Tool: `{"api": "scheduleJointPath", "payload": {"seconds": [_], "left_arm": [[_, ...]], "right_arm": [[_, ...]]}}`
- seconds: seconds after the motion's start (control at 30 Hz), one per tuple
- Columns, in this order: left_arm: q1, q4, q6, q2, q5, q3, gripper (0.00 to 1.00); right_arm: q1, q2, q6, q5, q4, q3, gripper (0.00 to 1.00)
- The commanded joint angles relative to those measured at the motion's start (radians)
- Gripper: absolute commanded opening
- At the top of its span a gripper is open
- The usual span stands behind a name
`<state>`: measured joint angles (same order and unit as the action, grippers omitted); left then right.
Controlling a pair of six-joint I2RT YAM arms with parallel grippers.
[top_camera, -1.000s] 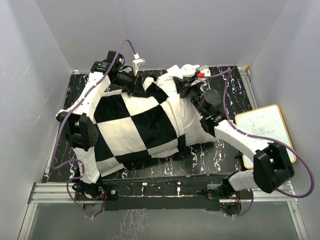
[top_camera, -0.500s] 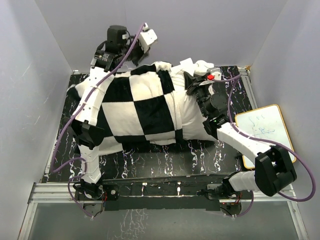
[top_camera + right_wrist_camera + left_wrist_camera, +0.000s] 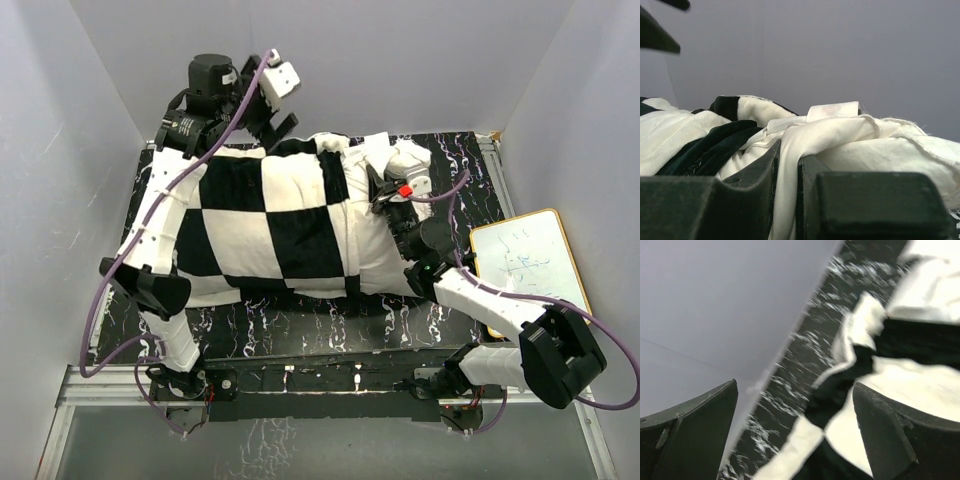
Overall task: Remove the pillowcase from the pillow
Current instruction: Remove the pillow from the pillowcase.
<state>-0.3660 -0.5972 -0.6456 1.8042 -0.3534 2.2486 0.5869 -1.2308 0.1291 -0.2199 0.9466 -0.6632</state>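
Observation:
The black-and-white checkered pillowcase (image 3: 270, 225) lies across the table and covers most of the pillow. The pillow's (image 3: 384, 245) plain off-white end sticks out of it on the right. My right gripper (image 3: 382, 190) is shut on a fold of that off-white pillow fabric (image 3: 788, 170), right beside the pillowcase's dark plush edge (image 3: 715, 142). My left gripper (image 3: 272, 125) hangs raised over the table's back edge, left of the middle, near the wall. Its jaws are wide open and hold nothing. The pillowcase's rim (image 3: 850, 370) lies loose below the left gripper (image 3: 795, 435).
The black marbled table (image 3: 330, 320) is boxed in by grey walls at the back and on both sides. A small whiteboard (image 3: 525, 255) lies off the table's right edge. Purple cables loop round both arms.
My left gripper has let go of the pillowcase's back edge, opened wide and lifted toward the back wall. The pillowcase has shifted toward the back wall. The right gripper keeps its pinch.

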Motion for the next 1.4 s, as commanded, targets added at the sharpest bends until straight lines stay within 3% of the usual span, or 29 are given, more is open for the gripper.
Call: {"api": "scheduleJointPath", "payload": {"seconds": [0.0, 0.17, 0.33, 0.37, 0.4, 0.43, 0.47, 0.5, 0.57, 0.7, 0.77, 0.87, 0.9, 0.93, 0.97, 1.07, 1.1, 1.23, 1.27, 1.3, 1.33, 1.37], "left_arm": [[0.029, -0.523, -0.067, 0.129, -0.149, 0.036, 0.97], [0.047, -0.830, -0.209, 0.177, -0.228, 0.000, 0.97], [0.053, -0.837, -0.314, 0.032, -0.281, -0.373, 0.97], [0.052, -0.836, -0.336, 0.013, -0.302, -0.432, 0.92], [0.051, -0.835, -0.342, 0.005, -0.318, -0.479, 0.80], [0.047, -0.825, -0.327, 0.009, -0.327, -0.512, 0.58], [0.042, -0.783, -0.276, 0.019, -0.315, -0.535, 0.18], [0.033, -0.696, -0.192, 0.026, -0.259, -0.544, 0.00], [0.029, -0.557, -0.114, 0.006, -0.135, -0.528, 0.00], [0.029, -0.049, -0.056, -0.078, 0.132, -0.446, 0.00], [0.028, 0.016, -0.078, 0.027, 0.228, -0.205, 0.00], [0.029, -0.080, -0.103, 0.278, 0.275, 0.365, 0.00], [0.024, -0.075, -0.129, 0.325, 0.278, 0.491, 0.00], [0.014, -0.038, -0.166, 0.332, 0.280, 0.529, 0.00], [0.002, 0.029, -0.208, 0.294, 0.288, 0.468, 0.00], [-0.037, 0.312, -0.285, 0.111, 0.272, 0.106, 0.00], [-0.046, 0.303, -0.273, 0.094, 0.268, 0.104, 0.00], [-0.049, -0.079, -0.110, 0.179, 0.219, 0.364, 0.00], [-0.047, -0.168, -0.090, 0.171, 0.204, 0.356, 0.06], [-0.043, -0.252, -0.078, 0.146, 0.174, 0.307, 0.32], [-0.035, -0.321, -0.063, 0.094, 0.135, 0.230, 0.76], [-0.021, -0.385, -0.048, 0.054, 0.092, 0.150, 0.88]], "right_arm": [[0.077, 0.033, 0.073, 0.129, 0.102, -0.017, 0.08], [0.087, 0.063, 0.126, 0.177, 0.026, -0.038, 0.08], [0.090, 0.111, 0.144, 0.198, -0.028, -0.023, 0.08], [0.091, 0.116, 0.152, 0.196, -0.029, -0.016, 0.08], [0.094, 0.119, 0.158, 0.188, -0.029, -0.009, 0.08], [0.093, 0.121, 0.160, 0.178, -0.026, -0.001, 0.08], [0.093, 0.120, 0.168, 0.168, -0.019, 0.004, 0.08], [0.093, 0.114, 0.172, 0.159, -0.008, 0.009, 0.08], [0.093, 0.093, 0.177, 0.130, 0.020, 0.008, 0.08], [0.110, 0.041, 0.228, 0.075, 0.090, -0.014, 0.08], [0.128, 0.018, 0.281, 0.044, 0.139, -0.024, 0.08], [0.159, -0.009, 0.368, 0.011, 0.196, -0.034, 0.08], [0.169, -0.018, 0.408, 0.003, 0.214, -0.038, 0.08], [0.180, -0.030, 0.449, -0.008, 0.239, -0.041, 0.08], [0.184, -0.042, 0.487, -0.015, 0.271, -0.044, 0.08], [0.186, -0.078, 0.574, -0.024, 0.322, -0.068, 0.08], [0.185, -0.095, 0.601, -0.024, 0.330, -0.083, 0.08], [0.191, -0.181, 0.758, 0.026, 0.397, -0.141, 0.08], [0.198, -0.195, 0.809, 0.035, 0.399, -0.155, 0.08], [0.204, -0.207, 0.847, 0.038, 0.411, -0.166, 0.08], [0.206, -0.214, 0.872, 0.041, 0.421, -0.181, 0.08], [0.206, -0.223, 0.887, 0.049, 0.423, -0.197, 0.08]]}}
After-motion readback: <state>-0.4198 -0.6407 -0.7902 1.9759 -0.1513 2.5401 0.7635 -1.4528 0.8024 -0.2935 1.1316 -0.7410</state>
